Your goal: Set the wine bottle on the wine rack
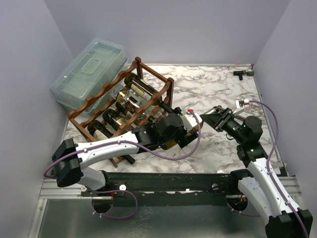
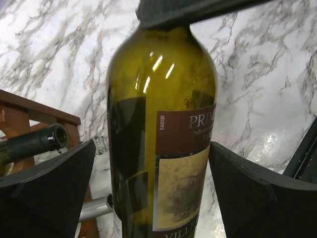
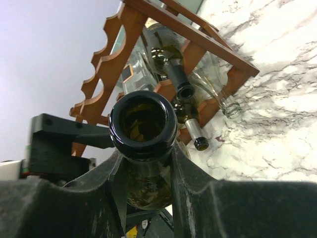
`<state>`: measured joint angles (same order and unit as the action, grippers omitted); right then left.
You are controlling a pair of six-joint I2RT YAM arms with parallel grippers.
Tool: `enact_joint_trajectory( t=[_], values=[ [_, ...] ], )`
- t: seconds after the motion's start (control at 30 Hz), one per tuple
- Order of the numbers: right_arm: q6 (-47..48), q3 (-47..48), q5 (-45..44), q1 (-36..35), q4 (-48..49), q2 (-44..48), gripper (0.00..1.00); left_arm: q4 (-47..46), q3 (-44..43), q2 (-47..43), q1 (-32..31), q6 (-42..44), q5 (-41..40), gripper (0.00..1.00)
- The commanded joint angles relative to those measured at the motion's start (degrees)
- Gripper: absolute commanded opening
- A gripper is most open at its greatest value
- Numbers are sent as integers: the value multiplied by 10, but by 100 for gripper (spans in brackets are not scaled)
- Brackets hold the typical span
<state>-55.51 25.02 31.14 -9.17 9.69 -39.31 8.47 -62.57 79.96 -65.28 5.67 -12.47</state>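
Observation:
The wine bottle (image 1: 197, 123) is green glass with a dark red and cream label and lies across between the two grippers, above the marble table. My right gripper (image 1: 214, 119) is shut on its neck just under the open lip (image 3: 143, 121), with a finger on each side (image 3: 146, 158). My left gripper (image 1: 181, 130) is open with its jaws on either side of the bottle's body (image 2: 163, 124); the right finger (image 2: 257, 193) meets the glass and a gap shows at the left finger (image 2: 49, 183). The reddish-brown wine rack (image 1: 99, 94) stands just left of the bottle (image 3: 106, 59).
Several bottles (image 1: 129, 101) lie in the rack, necks pointing out toward the grippers (image 3: 185, 89). A clear plastic lidded box (image 1: 89, 69) sits behind the rack against the left wall. A small black part (image 1: 241, 73) lies at the back right corner.

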Motion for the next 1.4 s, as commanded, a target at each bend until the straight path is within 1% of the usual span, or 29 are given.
enact_joint_trajectory(
  t=[0.0, 0.07, 0.13, 0.17, 0.27, 0.33, 0.37, 0.43, 0.47, 0.5, 0.53, 0.63, 0.77, 0.83, 0.9, 0.97, 1.1, 1.2, 1.27, 1.37],
  values=[
    [-28, 36, 0, -2, 6, 40, 1, 29, -7, 11, -5, 9, 16, 96],
    [-22, 41, -2, -2, -5, 49, 1, 29, -8, 13, -5, 7, 14, 94],
    [-17, 47, -1, -2, -16, 56, 1, 29, -8, 13, -6, 9, 9, 89],
    [-14, 49, 0, -2, -21, 58, 1, 30, -8, 12, -6, 12, 6, 83],
    [-1, 51, 8, -2, -30, 63, 0, 30, -6, 4, -8, 30, 1, 56],
    [18, 55, 11, -2, -43, 65, 1, 30, -2, -5, -8, 48, -7, 41],
    [34, 61, 11, -2, -56, 65, 3, 30, 0, -10, -9, 59, -13, 34],
    [77, 79, 6, -2, -104, 60, 16, 29, 4, -17, -11, 81, -29, 19],
    [101, 93, 2, -2, -144, 57, 23, 29, 7, -21, -12, 93, -38, 11],
    [133, 107, -5, -2, -176, 52, 30, 29, 9, -24, -13, 102, -44, 5],
    [161, 124, -15, -2, -214, 47, 38, 29, 12, -27, -13, 113, -49, 0],
    [253, 176, -58, -2, -314, 30, 59, 27, 18, -33, -16, 141, -62, 0],
    [347, 245, -121, -2, -411, 12, 81, 21, 30, -43, -21, 169, -61, 0],
    [377, 276, -132, -2, -442, 1, 88, 17, 38, -53, -26, 189, -46, 0],
    [388, 298, -121, -2, -464, -9, 92, 13, 54, -69, -34, 223, -15, 0],
    [392, 309, -85, -2, -480, -19, 95, 5, 75, -91, -44, 258, 5, 0],
    [378, 314, 26, -2, -513, -42, 96, -7, 116, -127, -59, 323, 26, 0],
    [355, 293, 127, -6, -516, -44, 96, -17, 142, -149, -62, 367, 35, 0],
    [341, 269, 178, -23, -507, -39, 96, -22, 156, -162, -62, 388, 38, 0],
    [335, 241, 194, -55, -508, -30, 97, -24, 167, -179, -63, 408, 40, 0]
  ],
)
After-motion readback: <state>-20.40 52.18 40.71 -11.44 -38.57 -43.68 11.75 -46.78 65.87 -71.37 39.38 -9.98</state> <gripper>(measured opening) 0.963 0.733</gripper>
